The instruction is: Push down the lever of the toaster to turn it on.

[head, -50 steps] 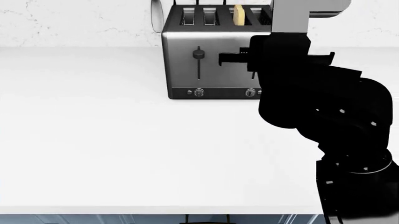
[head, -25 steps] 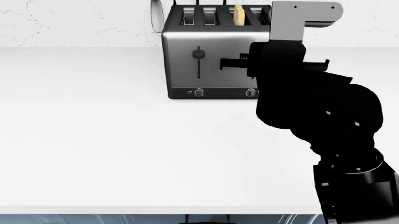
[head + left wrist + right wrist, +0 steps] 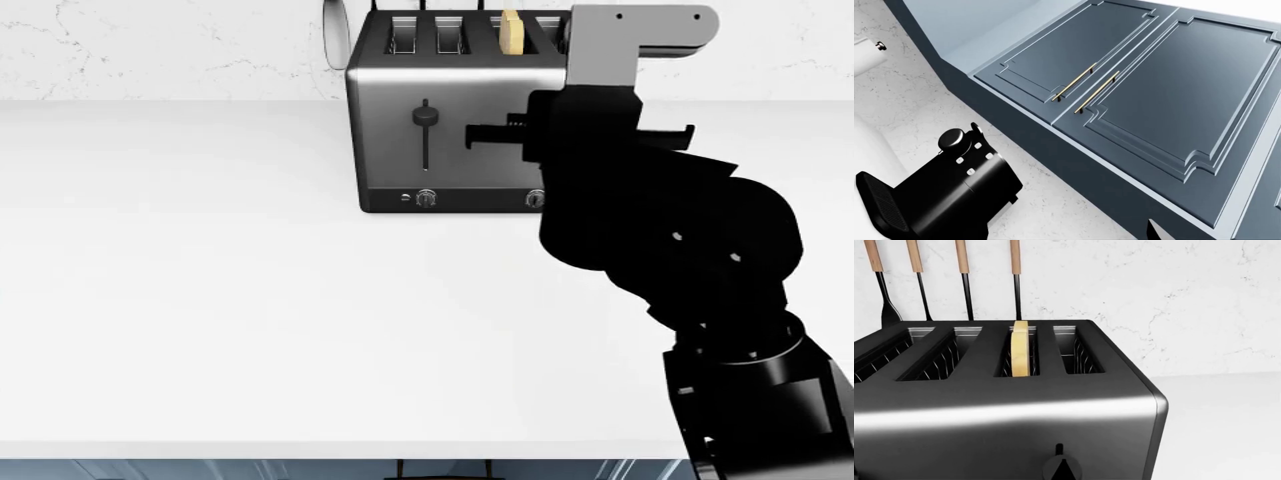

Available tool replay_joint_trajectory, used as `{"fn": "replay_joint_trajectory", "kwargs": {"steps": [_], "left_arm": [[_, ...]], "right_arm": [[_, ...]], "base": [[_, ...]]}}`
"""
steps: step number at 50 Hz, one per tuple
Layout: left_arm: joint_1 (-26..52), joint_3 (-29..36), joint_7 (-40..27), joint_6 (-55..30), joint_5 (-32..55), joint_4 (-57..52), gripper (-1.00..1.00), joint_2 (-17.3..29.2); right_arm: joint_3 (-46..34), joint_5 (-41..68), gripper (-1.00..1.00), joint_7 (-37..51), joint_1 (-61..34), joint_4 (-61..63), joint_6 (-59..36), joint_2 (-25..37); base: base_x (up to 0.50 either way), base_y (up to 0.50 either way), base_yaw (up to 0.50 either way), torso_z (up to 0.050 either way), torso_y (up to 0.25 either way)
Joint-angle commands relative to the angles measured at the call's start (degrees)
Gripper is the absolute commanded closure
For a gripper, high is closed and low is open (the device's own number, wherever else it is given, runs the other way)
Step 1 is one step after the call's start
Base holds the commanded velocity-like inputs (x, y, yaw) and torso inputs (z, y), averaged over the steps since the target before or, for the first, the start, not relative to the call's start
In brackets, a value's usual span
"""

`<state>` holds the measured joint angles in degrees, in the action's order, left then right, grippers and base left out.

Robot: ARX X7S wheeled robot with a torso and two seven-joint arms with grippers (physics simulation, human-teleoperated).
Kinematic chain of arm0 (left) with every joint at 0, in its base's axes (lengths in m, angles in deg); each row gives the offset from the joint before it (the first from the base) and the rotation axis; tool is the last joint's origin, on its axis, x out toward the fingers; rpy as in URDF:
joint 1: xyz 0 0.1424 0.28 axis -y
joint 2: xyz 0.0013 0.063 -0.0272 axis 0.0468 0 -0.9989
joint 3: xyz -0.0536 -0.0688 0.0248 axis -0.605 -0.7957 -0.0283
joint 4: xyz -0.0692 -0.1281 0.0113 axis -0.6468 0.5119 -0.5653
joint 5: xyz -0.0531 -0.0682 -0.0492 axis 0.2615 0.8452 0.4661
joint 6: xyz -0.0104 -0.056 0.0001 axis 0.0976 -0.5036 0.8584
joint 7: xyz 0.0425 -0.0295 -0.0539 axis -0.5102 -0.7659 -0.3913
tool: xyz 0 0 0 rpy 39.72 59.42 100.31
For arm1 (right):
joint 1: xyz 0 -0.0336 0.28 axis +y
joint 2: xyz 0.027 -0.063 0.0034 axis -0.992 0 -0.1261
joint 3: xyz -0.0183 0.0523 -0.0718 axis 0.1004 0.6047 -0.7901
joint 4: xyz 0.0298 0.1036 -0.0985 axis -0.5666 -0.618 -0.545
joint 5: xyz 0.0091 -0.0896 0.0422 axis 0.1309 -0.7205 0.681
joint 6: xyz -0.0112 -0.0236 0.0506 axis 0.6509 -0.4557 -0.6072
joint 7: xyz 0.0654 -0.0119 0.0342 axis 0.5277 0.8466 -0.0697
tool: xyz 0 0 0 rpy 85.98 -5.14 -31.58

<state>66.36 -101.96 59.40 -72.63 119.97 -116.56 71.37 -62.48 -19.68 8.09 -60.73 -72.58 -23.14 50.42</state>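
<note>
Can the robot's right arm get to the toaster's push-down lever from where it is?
Probably yes. The right gripper is up against the toaster front, and the wrist camera shows the lever close below with nothing between them.

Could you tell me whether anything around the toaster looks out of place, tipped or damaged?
Nothing stands out. The toaster sits upright and intact on the counter, with one slice of bread standing straight in its third slot.
</note>
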Motion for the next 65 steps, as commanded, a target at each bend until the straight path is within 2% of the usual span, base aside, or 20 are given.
{"fn": "replay_joint_trajectory", "kwargs": {"steps": [1,65], "left_arm": [[0.1,0.5,0.7,0.1,-0.5,0.2,-1.00,-0.6],[-0.9,0.3,-0.6,1.3,-0.2,-0.3,-1.00,0.5]], "right_arm": [[-1.6,-1.6,1.00,-1.2,0.2,-2.0,1.7,-0.2],[-6.4,-3.6,1.00,-5.1,7.4,-9.2,6.2,-0.3]], "base": [[0.00,0.00,0.00,0.000,0.000],[0.00,0.00,0.00,0.000,0.000]]}}
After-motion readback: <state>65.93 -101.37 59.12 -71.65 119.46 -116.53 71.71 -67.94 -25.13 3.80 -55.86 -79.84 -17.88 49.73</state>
